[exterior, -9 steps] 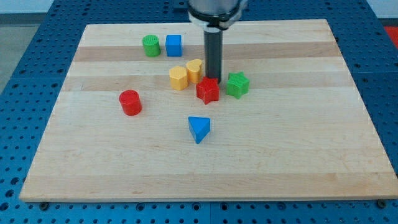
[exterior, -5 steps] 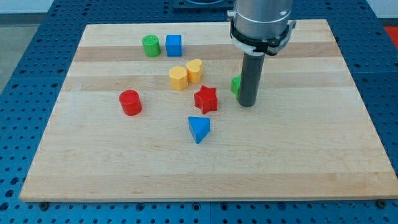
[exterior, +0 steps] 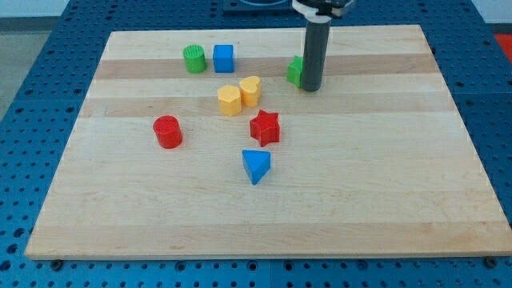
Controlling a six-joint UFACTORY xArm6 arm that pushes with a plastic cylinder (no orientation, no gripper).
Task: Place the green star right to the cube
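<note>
green star point(exterior: 295, 70): upper middle of the frame, half hidden behind the rod
my tip point(exterior: 311, 88): touching the star's right side
gripper: none here, only a rod
blue cube point(exterior: 223, 58): well left of the star, beside the green cylinder point(exterior: 194, 58)
bench point(exterior: 384, 184): light wood

Only 1 view is given. The pale wooden board point(exterior: 264, 216) is looked at from above and in front, at a downward slant, so its far edge at 12 o'clock appears shorter than its near edge at 6 o'clock. Nearly the whole board is framed at middling range, with blue perforated table point(exterior: 24, 120) showing around it. The dark rod point(exterior: 314, 48) is cut off at 12 o'clock.
</note>
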